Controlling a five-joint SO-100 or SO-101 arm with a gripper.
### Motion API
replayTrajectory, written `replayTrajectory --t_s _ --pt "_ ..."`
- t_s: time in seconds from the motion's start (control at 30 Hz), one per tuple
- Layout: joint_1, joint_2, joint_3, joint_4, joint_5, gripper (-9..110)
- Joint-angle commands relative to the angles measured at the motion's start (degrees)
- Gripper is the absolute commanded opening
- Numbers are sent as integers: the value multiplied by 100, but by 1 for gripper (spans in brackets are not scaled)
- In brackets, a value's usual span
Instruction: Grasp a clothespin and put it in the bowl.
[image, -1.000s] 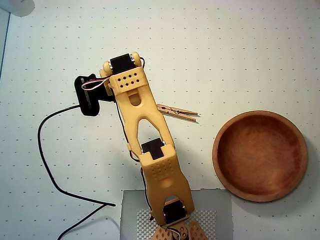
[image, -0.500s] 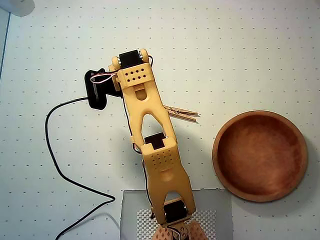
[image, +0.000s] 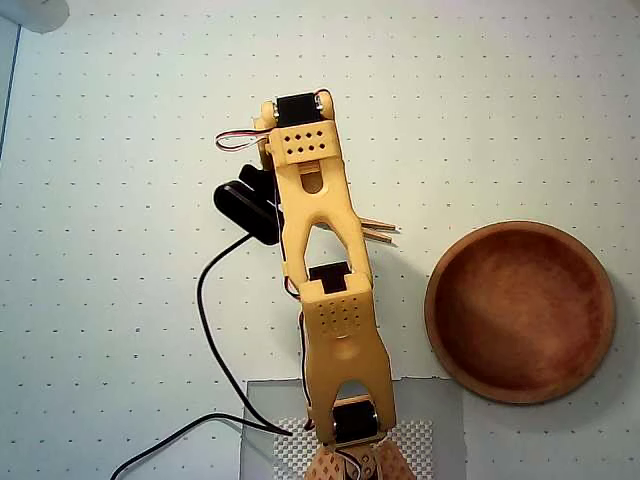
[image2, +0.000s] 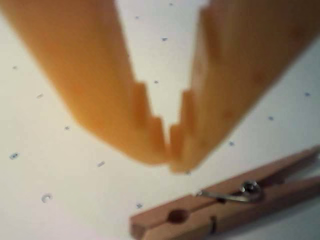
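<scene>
In the wrist view my orange gripper (image2: 172, 159) is shut, its toothed fingertips meeting with nothing between them. It hovers just above and to the left of the light wooden clothespin (image2: 225, 204), which lies flat on the dotted mat with its metal spring showing. From overhead, the yellow arm (image: 320, 215) covers most of the clothespin, and only its slim tip (image: 381, 232) pokes out on the arm's right side. The gripper itself is hidden under the arm there. The reddish-brown wooden bowl (image: 436, 300) sits empty at the right, well apart from the clothespin.
A black cable (image: 203, 300) loops from the black wrist camera (image: 250, 208) down to the lower left. The arm's base stands on a grey plate (image: 262, 425) at the bottom edge. A white object (image: 35, 12) sits in the top-left corner.
The arm has swung to the right and now covers most of the clothespin. The wrist camera and its cable moved right with it. Clothespin and bowl have not moved.
</scene>
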Motion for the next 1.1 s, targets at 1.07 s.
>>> replayTrajectory --t_s 1.07 --pt "879 527 -114 79 -8367 -3"
